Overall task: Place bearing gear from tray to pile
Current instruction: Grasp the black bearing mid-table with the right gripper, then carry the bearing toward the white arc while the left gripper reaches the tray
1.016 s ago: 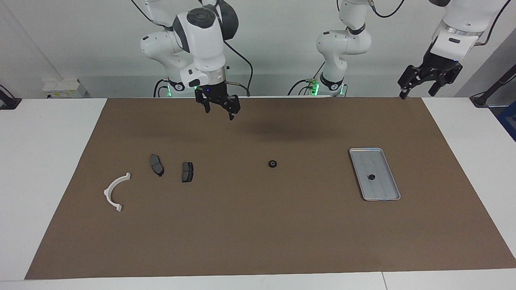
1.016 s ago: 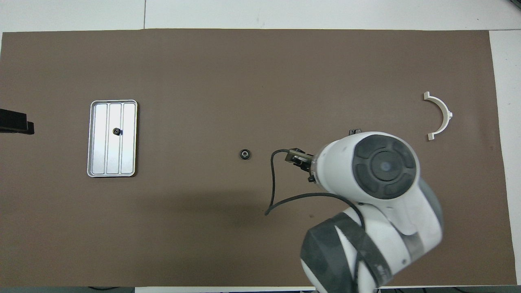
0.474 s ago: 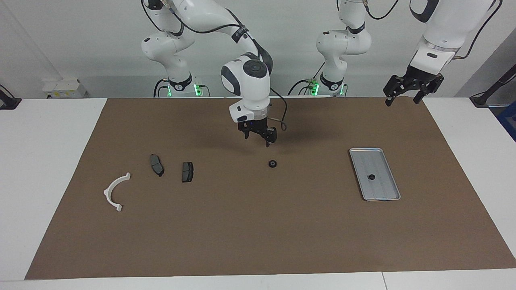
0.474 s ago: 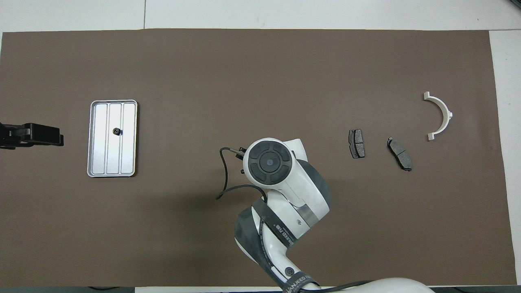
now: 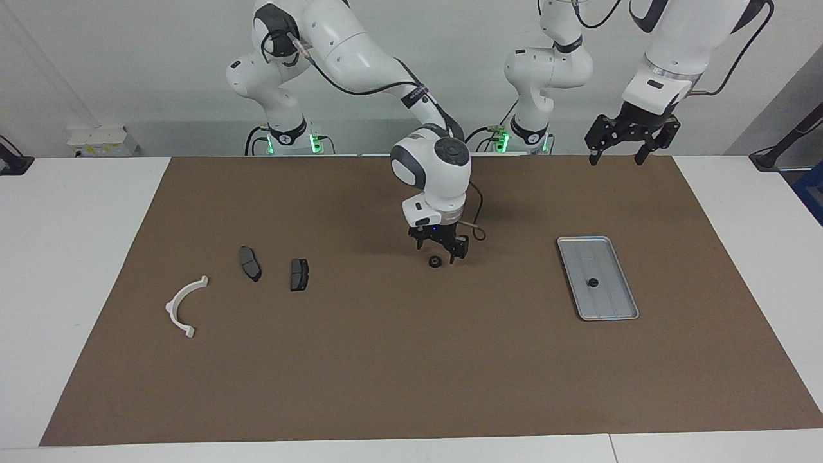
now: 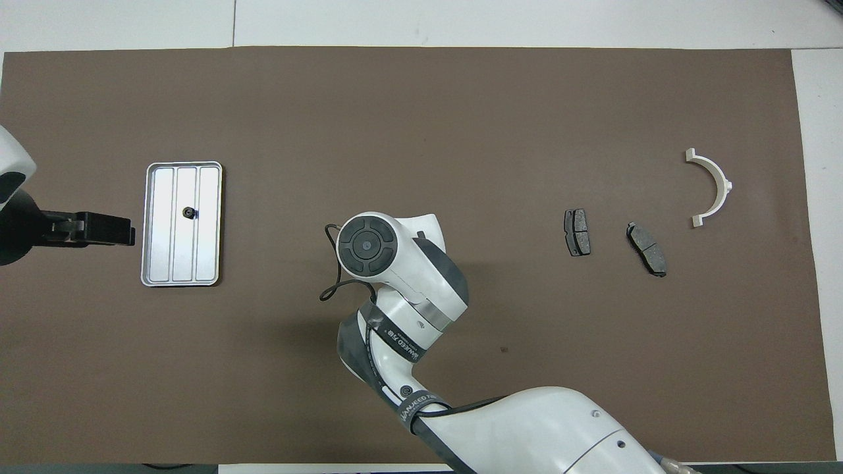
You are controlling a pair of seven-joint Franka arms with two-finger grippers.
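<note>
The silver tray [image 5: 611, 302] lies toward the left arm's end of the mat, with a small black part [image 5: 592, 282] on it; both also show in the overhead view, tray [image 6: 207, 257] and part [image 6: 189, 212]. A black bearing gear [image 5: 435, 261] lies on the mat's middle. My right gripper [image 5: 441, 252] is open and low over it, fingers on either side; the hand hides the gear from overhead. The pile is a white bracket [image 5: 183, 305] [image 6: 712, 187] and two brake pads [image 5: 250, 263] [image 5: 298, 274]. My left gripper [image 5: 615, 154] [image 6: 128, 230] is open, raised beside the tray.
The brown mat [image 5: 386, 373] covers most of the white table. The right arm's forearm [image 6: 421, 309] reaches across the mat's middle from the robots' side. A cable loop [image 5: 477, 228] hangs off the right hand.
My right gripper has swung from near the brake pads to the mat's middle and come down over the black gear. My left gripper has shifted a little toward the tray.
</note>
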